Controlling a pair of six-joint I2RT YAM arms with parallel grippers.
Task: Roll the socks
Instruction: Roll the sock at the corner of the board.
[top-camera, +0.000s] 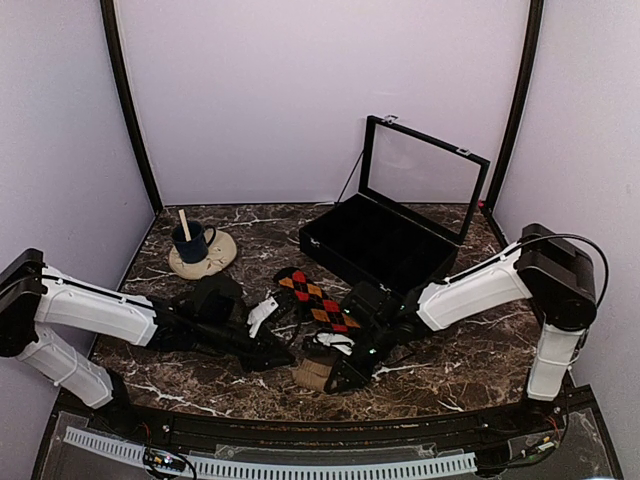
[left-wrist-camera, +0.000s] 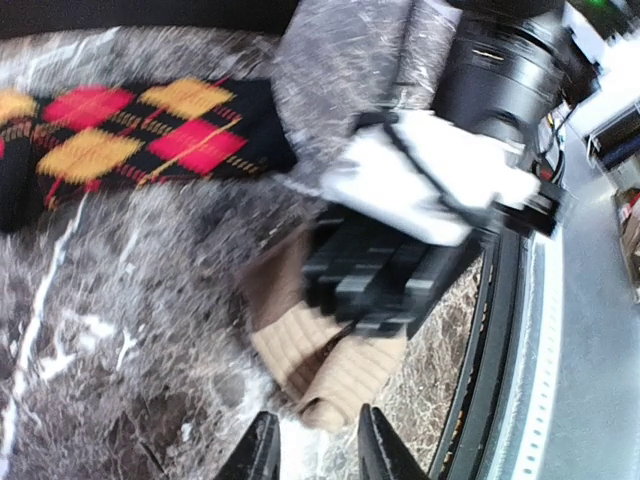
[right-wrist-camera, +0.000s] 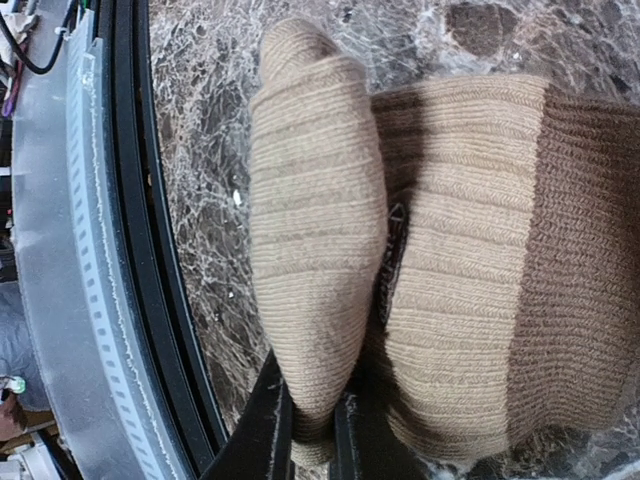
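Socks sit close to the near edge of the bench (top-camera: 460, 365), about midway along it. The tan sock (top-camera: 312, 373) is bunched into a short, partly rolled bundle. The argyle sock (top-camera: 318, 300) lies flat just behind it, toward the middle.

The step in hand looks like rolling the tan sock. The right pincer (right-wrist-camera: 312, 412) is clamped on a doubled fold of its ribbed fabric. The left pincer (left-wrist-camera: 317, 440) has its fingers slightly apart with nothing between them, just short of the bundle's end.

Next, the fold probably needs turning over the flat part while the left pincer pins the loose end.

The argyle sock's long axis runs diagonally, from far left to near right. The tan bundle seems to lie roughly along the near edge, though the arms hide much of it.
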